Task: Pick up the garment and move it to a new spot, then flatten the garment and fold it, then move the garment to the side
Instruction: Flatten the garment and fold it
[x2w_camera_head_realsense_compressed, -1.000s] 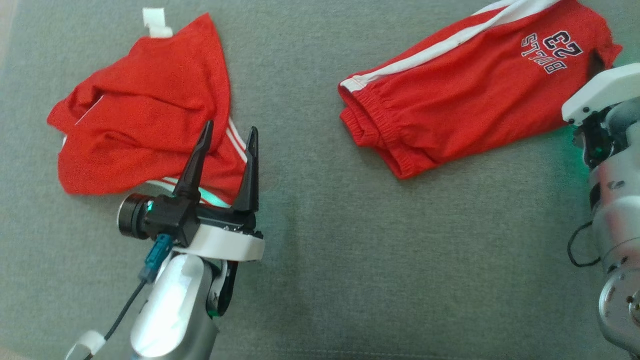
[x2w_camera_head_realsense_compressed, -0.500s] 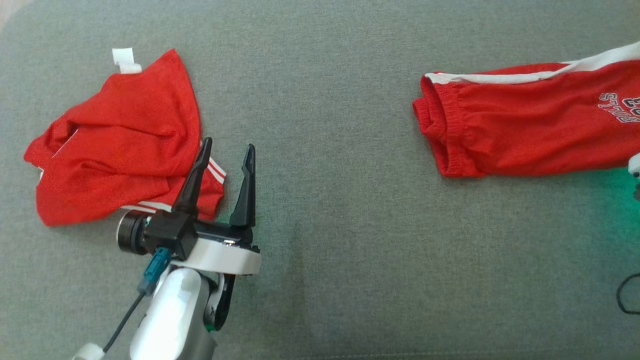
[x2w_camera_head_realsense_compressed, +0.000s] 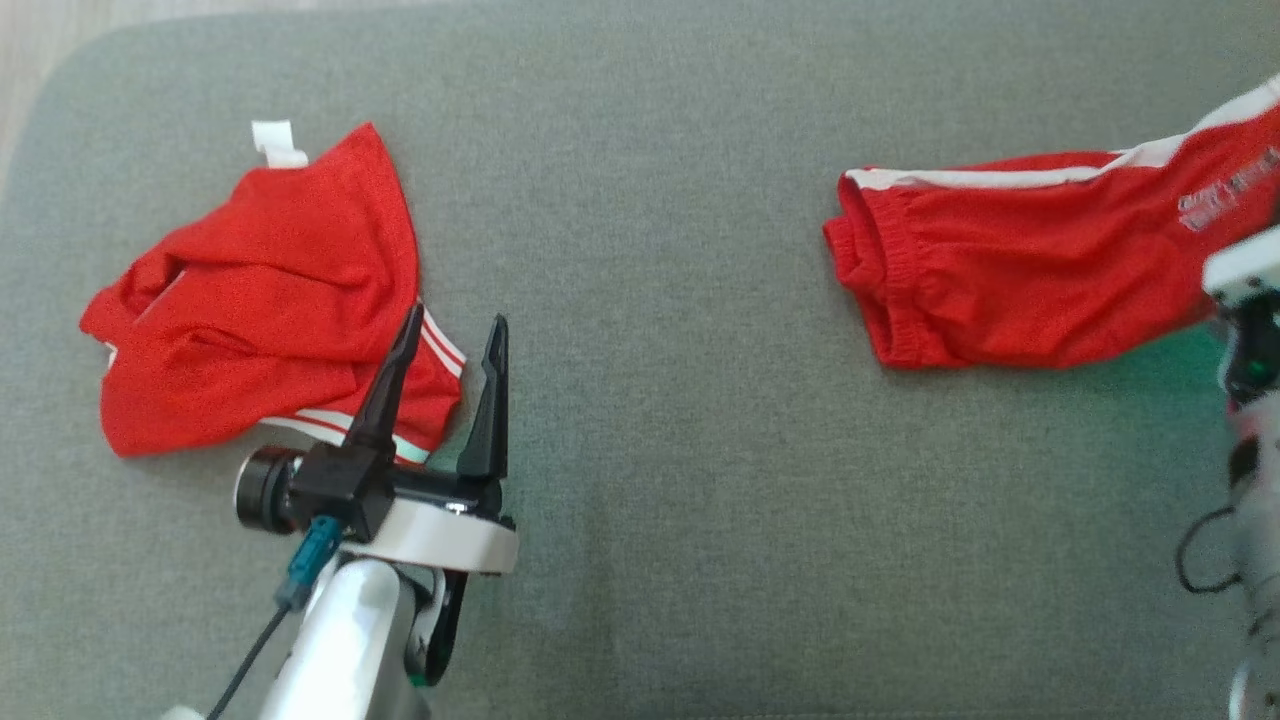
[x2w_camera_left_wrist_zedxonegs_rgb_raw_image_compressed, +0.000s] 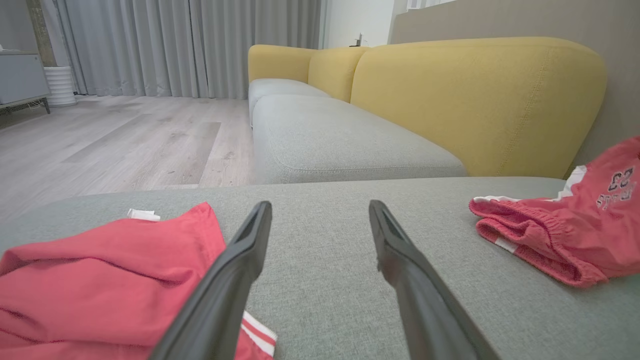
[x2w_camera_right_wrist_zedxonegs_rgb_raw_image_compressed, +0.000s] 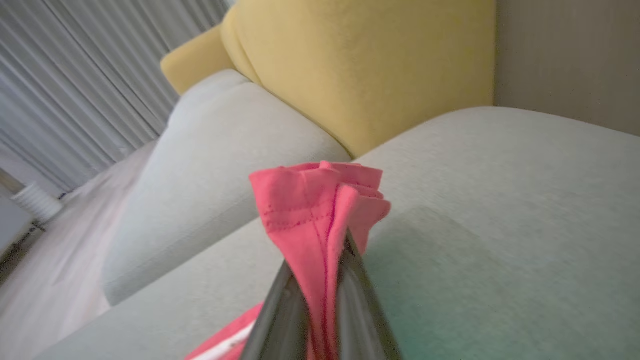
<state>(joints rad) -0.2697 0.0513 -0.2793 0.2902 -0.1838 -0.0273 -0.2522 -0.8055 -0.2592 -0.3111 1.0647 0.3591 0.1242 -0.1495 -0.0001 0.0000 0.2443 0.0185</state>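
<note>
Got the right gripper (x2w_camera_right_wrist_zedxonegs_rgb_raw_image_compressed: 317, 250) pressed together on a bunched fold of the red shorts with white side stripe and dark printed number (x2w_camera_head_realsense_compressed: 1000, 300). From the right wrist, seeing that cloth ruffled up above the fingertips. From the head camera, seeing the shorts stretched long across the right side of the flat grey woven sofa cushion (x2w_camera_head_realsense_compressed: 680, 480), with the elastic waistband end toward the middle, the stripe along the far edge and the right end running up to the pale right wrist housing (x2w_camera_head_realsense_compressed: 1240, 270). Can't tell from there how much of that end sits off the cushion. Got the left gripper (x2w_camera_head_realsense_compressed: 456, 316) spread wide and empty, fingers pointing away from the body, low over the cushion. Seeing its left finger overlap the near right corner of a second, crumpled red garment with thin white stripes (x2w_camera_head_realsense_compressed: 260, 300) in the head view; can't tell whether touching. Noting a small white tag (x2w_camera_head_realsense_compressed: 275, 143) at that garment's far edge. Seeing the two red pieces well apart, bare grey cushion between. Past the cushion from the left wrist: mustard-yellow padded backrest (x2w_camera_left_wrist_zedxonegs_rgb_raw_image_compressed: 475, 100), another grey seat (x2w_camera_left_wrist_zedxonegs_rgb_raw_image_compressed: 340, 140), pale wood-plank floor (x2w_camera_left_wrist_zedxonegs_rgb_raw_image_compressed: 125, 140), grey pleated curtains (x2w_camera_left_wrist_zedxonegs_rgb_raw_image_compressed: 175, 45).
</note>
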